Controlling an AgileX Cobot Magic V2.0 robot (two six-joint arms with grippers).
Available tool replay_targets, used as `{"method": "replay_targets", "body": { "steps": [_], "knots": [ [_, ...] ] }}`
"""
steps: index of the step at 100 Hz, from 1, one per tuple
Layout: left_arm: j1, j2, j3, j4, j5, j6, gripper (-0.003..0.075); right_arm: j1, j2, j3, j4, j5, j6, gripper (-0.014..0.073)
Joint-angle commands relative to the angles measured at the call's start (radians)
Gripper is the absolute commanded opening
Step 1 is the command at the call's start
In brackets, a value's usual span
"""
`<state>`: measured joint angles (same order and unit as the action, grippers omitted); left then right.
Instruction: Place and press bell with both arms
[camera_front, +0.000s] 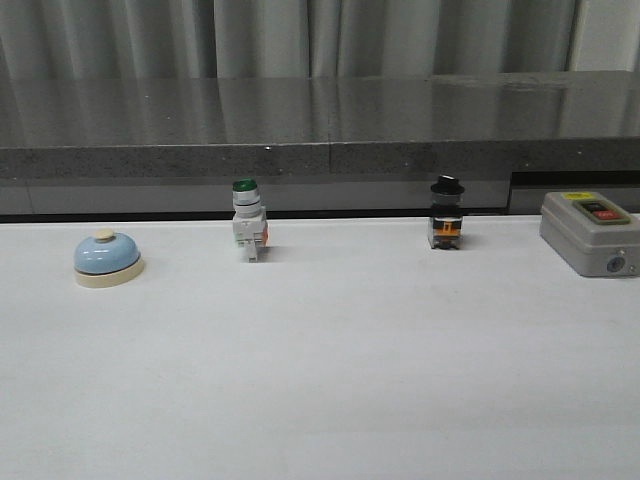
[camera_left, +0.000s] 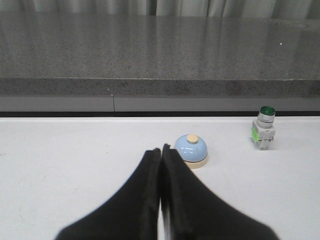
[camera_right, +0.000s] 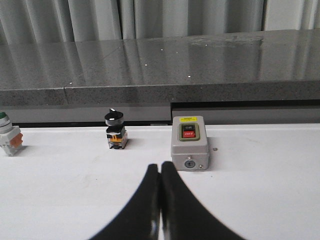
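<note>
The light-blue dome bell (camera_front: 107, 258) with a cream base and button stands upright on the white table at the far left. It also shows in the left wrist view (camera_left: 191, 150), just beyond and to the right of my left gripper (camera_left: 160, 149), which is shut and empty. My right gripper (camera_right: 160, 166) is shut and empty, with its tips short of the grey box (camera_right: 189, 142). Neither arm shows in the front view.
A green-capped white push-button switch (camera_front: 247, 220) stands at the back, left of centre. A black-knobbed switch (camera_front: 446, 213) stands right of centre. A grey box with a red button (camera_front: 592, 231) sits at the far right. A dark ledge (camera_front: 320, 150) runs behind the table.
</note>
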<state>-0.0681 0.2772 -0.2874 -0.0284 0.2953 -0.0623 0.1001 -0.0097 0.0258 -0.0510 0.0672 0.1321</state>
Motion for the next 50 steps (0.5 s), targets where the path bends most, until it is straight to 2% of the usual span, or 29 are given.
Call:
{"method": "replay_targets", "body": {
  "steps": [1, 28, 50],
  "knots": [
    [0.002, 0.109, -0.129, -0.015, -0.008, -0.008, -0.0020, -0.005, -0.015, -0.014, -0.011, -0.078, -0.001, -0.0060],
    [0.002, 0.404, -0.424, -0.039, 0.256, -0.008, -0.0020, -0.005, -0.015, -0.014, -0.011, -0.078, -0.001, -0.0060],
    [0.002, 0.567, -0.517, -0.039, 0.349, -0.001, -0.0020, -0.005, -0.015, -0.014, -0.011, -0.078, -0.001, -0.0060]
  ]
}}
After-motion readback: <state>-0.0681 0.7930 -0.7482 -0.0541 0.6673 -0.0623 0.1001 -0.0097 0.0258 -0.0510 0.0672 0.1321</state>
